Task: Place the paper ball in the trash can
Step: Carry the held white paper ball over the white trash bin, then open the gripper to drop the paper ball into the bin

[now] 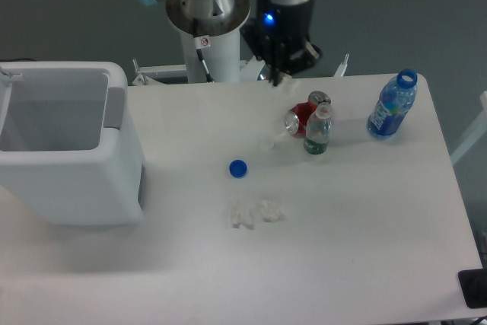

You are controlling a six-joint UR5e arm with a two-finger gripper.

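The trash can [68, 180] is a large white bin with a grey side panel, standing at the table's left with its mouth open upward. A faint clear thing lies near the table's middle, just left of a red can; it is pale against the table and hard to make out. My gripper [275, 74] hangs over the table's far edge, well behind the clear thing and far right of the bin. Its dark fingers point down and the paper ball, a white crumpled wad, shows at their tips. I cannot tell whether they are open or shut.
A blue bottle cap [238, 168] lies in the middle. Two small white scraps [255, 213] lie in front of it. A red can [301, 119], a small green bottle [317, 133] and a blue bottle [392, 106] stand at the back right.
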